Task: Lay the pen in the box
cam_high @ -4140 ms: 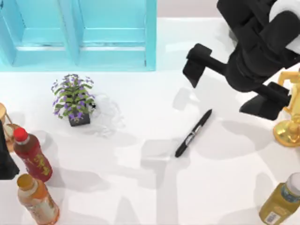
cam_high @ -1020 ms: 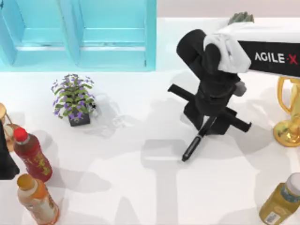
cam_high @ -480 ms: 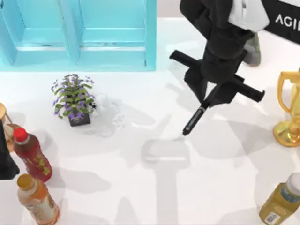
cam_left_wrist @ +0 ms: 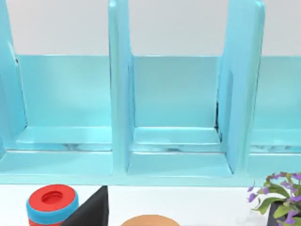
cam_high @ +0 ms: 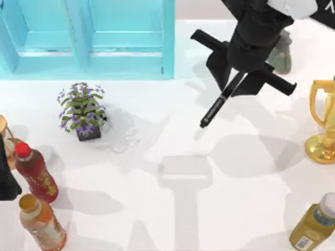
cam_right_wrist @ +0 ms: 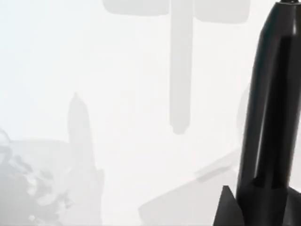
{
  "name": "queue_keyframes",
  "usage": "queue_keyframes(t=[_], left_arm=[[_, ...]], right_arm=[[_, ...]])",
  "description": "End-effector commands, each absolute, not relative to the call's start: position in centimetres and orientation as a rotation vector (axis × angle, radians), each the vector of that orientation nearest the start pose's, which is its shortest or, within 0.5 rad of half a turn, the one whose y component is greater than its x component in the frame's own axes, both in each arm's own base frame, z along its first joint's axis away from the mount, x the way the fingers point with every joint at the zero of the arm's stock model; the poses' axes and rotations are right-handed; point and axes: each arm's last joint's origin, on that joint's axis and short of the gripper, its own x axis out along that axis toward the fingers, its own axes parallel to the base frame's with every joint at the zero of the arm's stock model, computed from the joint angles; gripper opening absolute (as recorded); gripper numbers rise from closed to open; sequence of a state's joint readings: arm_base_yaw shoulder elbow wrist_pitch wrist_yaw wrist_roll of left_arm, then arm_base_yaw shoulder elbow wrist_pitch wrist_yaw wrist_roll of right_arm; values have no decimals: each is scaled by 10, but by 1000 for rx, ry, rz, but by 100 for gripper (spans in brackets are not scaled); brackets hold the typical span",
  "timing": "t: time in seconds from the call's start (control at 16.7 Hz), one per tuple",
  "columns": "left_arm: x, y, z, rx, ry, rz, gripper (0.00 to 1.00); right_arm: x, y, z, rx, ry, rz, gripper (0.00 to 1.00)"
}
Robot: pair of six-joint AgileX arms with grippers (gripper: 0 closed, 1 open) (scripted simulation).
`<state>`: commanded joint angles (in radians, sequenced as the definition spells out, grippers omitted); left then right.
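The slim black pen hangs tilted above the white table, its free tip pointing toward the front left. My right gripper is shut on its upper end, right of the box's near right corner. The pen's barrel juts out over the tabletop in the right wrist view. The turquoise box stands at the back left with its divider walls upright, and the left wrist view faces its compartments. My left arm stays parked at the table's left edge.
A potted purple-flowered plant stands in front of the box. A red-capped bottle and an orange bottle are at the front left. A gold trophy and a yellow bottle line the right side.
The pen lay flat on the table at first. My right gripper came down, shut on it, and has since carried it up and toward the back of the table.
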<state>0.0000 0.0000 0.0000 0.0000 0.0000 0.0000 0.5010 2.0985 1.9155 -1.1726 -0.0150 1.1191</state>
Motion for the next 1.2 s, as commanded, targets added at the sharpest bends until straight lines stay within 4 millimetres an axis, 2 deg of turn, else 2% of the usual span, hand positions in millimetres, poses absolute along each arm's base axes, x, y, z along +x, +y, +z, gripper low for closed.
queue_keyframes(t=[0.12, 0.24, 0.36, 0.48, 0.54, 0.66, 0.78, 0.84, 0.9, 1.02, 1.2], left_arm=[[106, -1, 160, 0, 0, 0, 100], [106, -1, 160, 0, 0, 0, 100], [106, -1, 160, 0, 0, 0, 100], [106, -1, 160, 0, 0, 0, 100], [106, -1, 160, 0, 0, 0, 100], [106, -1, 160, 0, 0, 0, 100], [106, -1, 160, 0, 0, 0, 100], [106, -1, 160, 0, 0, 0, 100], [106, -1, 160, 0, 0, 0, 100], [106, -1, 160, 0, 0, 0, 100], [106, -1, 160, 0, 0, 0, 100]], right_arm=[[389, 194, 284, 693, 1254, -258, 0], [402, 158, 324, 790, 1108, -218, 0], [411, 107, 352, 862, 981, -242, 0], [414, 43, 362, 920, 895, -347, 0], [413, 6, 361, 948, 866, -425, 0], [400, -71, 347, 1007, 854, -621, 0], [375, -135, 318, 1071, 907, -827, 0], [361, -159, 302, 1103, 951, -920, 0], [347, -178, 286, 1133, 1000, -1001, 0], [322, -202, 259, 1185, 1094, -1124, 0], [308, -214, 243, 1220, 1161, -1196, 0]])
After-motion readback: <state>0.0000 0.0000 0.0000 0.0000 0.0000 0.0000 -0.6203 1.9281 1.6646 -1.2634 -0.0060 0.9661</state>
